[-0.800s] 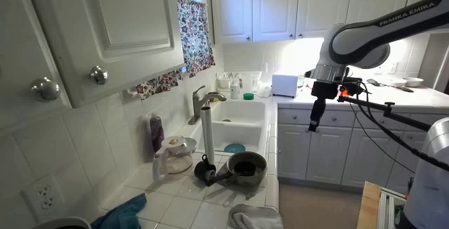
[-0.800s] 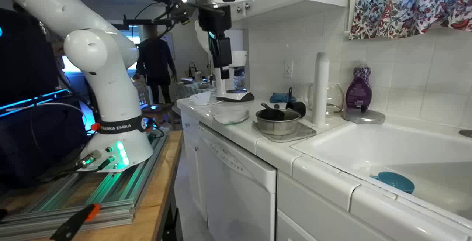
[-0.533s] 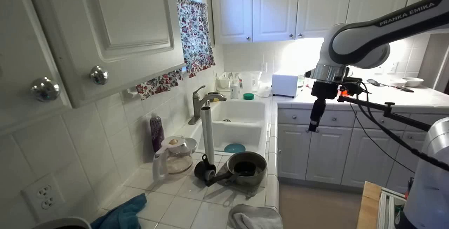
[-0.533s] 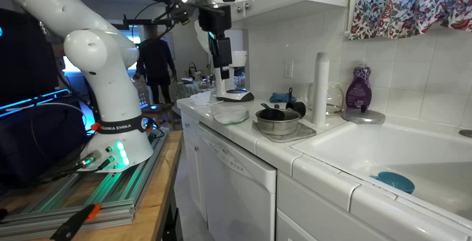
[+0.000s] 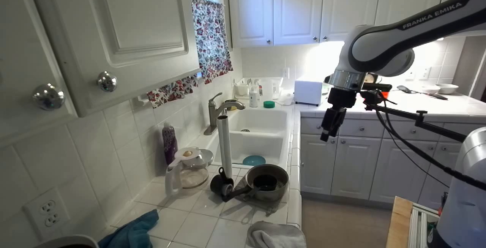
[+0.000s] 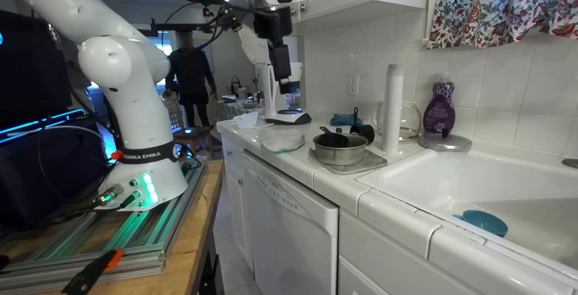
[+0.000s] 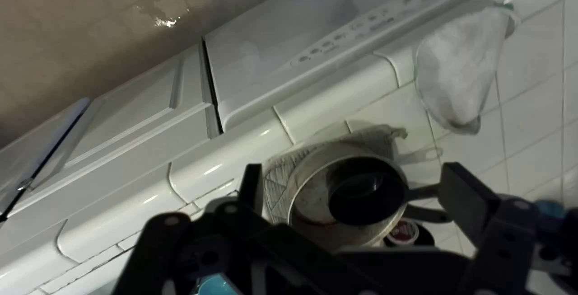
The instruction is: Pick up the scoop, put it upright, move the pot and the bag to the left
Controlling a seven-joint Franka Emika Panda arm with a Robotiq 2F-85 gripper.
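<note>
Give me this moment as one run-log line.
gripper: open, nothing held, clear of pot | pot: beside sink | black scoop: in pot | second scoop: outside pot, handle up

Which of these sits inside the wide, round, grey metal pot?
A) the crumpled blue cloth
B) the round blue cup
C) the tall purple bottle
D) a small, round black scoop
D, because the wrist view looks down on the pot and shows the scoop within its rim, the handle reaching out over the edge.
</note>
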